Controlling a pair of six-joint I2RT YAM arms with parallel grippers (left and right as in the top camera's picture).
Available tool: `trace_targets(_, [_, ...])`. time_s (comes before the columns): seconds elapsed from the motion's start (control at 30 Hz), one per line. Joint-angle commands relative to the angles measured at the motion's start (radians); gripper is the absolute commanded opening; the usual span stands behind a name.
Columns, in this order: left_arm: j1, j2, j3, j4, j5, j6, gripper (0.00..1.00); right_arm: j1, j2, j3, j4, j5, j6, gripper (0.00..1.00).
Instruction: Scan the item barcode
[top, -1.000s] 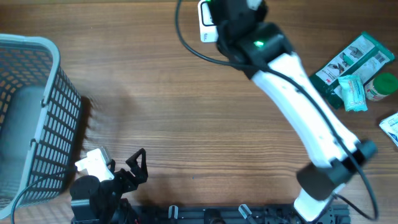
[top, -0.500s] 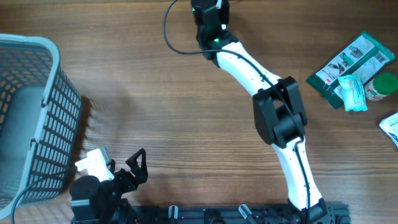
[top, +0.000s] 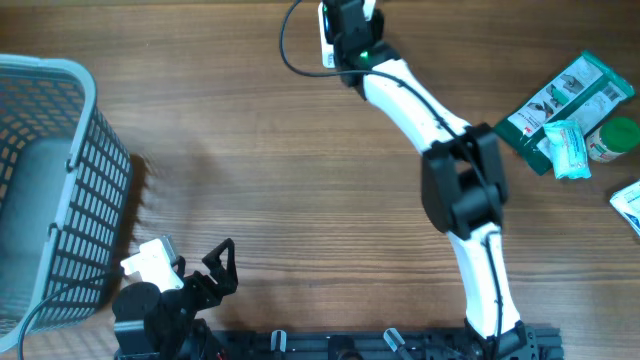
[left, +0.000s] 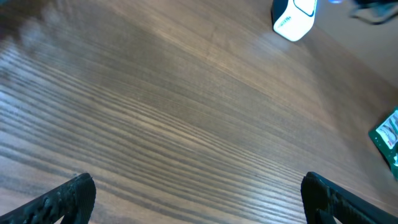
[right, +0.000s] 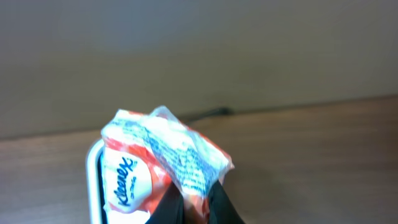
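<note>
Bare table (top: 250, 180) lies open between the basket (top: 105, 175) at left and packets (top: 565, 100) at right.

The orange-and-white crinkled plastic tissue pack (right: 165, 165), above the right gripper (right: 194, 200) jaws, is blurred; its fine print is unreadable. Its lower end is cropped. Behind it, the white plastic scanner (right: 94, 180) is mostly hidden.

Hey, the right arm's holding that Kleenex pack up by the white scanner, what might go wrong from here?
1. The right gripper pinches only an edge of the soft Kleenex pack, so the pack might sag or slip out.
2. The wrapper is crumpled and no barcode shows in the wrist view, so the scanner may fail to read it.
3. The right arm's cable loops close beside it and might get snagged.
</note>
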Motion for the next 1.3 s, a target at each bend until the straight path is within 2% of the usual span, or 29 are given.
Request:
trace_targets(0.0, [0.005, -0.006, 0.0, 0.005, 0.016, -0.005, 1.0, -0.009, -0.237, 0.013, -0.211, 0.267, -0.057, 0.04])
trace_targets(0.1, [0.005, -0.006, 0.0, 0.005, 0.016, -0.005, 1.0, -0.103, -0.307, 0.012, -0.523, 0.387, -0.062, 0.04])
trace_targets(0.17, [0.005, -0.006, 0.0, 0.005, 0.016, -0.005, 1.0, -0.225, -0.306, -0.03, -0.683, 0.322, -0.027, 0.04])
trace_targets(0.23, [0.005, -0.006, 0.0, 0.005, 0.016, -0.005, 1.0, -0.342, -0.304, -0.107, -0.8, 0.202, 0.072, 0.04])
trace_targets(0.3, [0.005, -0.006, 0.0, 0.005, 0.016, -0.005, 1.0, -0.443, -0.304, -0.203, -0.835, 0.061, 0.098, 0.04])
trace_targets(0.4, [0.005, -0.006, 0.0, 0.005, 0.016, -0.005, 1.0, -0.584, -0.305, -0.352, -0.852, -0.042, 0.159, 0.04])
trace_targets(0.5, [0.005, -0.006, 0.0, 0.005, 0.016, -0.005, 1.0, -0.713, -0.305, -0.524, -0.802, -0.164, 0.209, 0.04])
trace_targets(0.63, [0.005, -0.006, 0.0, 0.005, 0.016, -0.005, 1.0, -0.817, -0.307, -0.586, -0.79, -0.142, 0.248, 0.04])
trace_targets(0.67, [0.005, -0.006, 0.0, 0.005, 0.016, -0.005, 1.0, -0.848, -0.31, -0.583, -0.787, -0.154, 0.247, 0.64])
trace_targets(0.7, [0.005, -0.006, 0.0, 0.005, 0.016, -0.005, 1.0, -0.875, -0.313, -0.565, -0.788, -0.267, 0.192, 1.0])
trace_targets(0.77, [0.005, -0.006, 0.0, 0.005, 0.016, -0.005, 1.0, -0.896, -0.341, -0.499, -0.816, -0.52, 0.005, 1.0])
trace_targets(0.87, [0.005, -0.006, 0.0, 0.005, 0.016, -0.005, 1.0, -0.885, -0.477, -0.443, -0.872, -0.601, -0.017, 1.0])
trace_targets(0.93, [0.005, -0.006, 0.0, 0.005, 0.016, -0.005, 1.0, -0.879, -0.674, -0.436, -0.882, -0.829, -0.122, 1.0])
trace_targets(1.0, [0.005, -0.006, 0.0, 0.005, 0.016, -0.005, 1.0, -0.879, -0.839, -0.436, -0.91, -0.955, -0.119, 1.0])
trace_targets(1.17, [0.005, -0.006, 0.0, 0.005, 0.016, -0.005, 1.0, -0.879, -1.231, -0.436, -0.992, -0.992, -0.081, 1.0])
trace_targets(1.27, [0.005, -0.006, 0.0, 0.005, 0.016, -0.005, 1.0, -0.879, -1.37, -0.436, -0.992, -0.993, -0.081, 1.0])
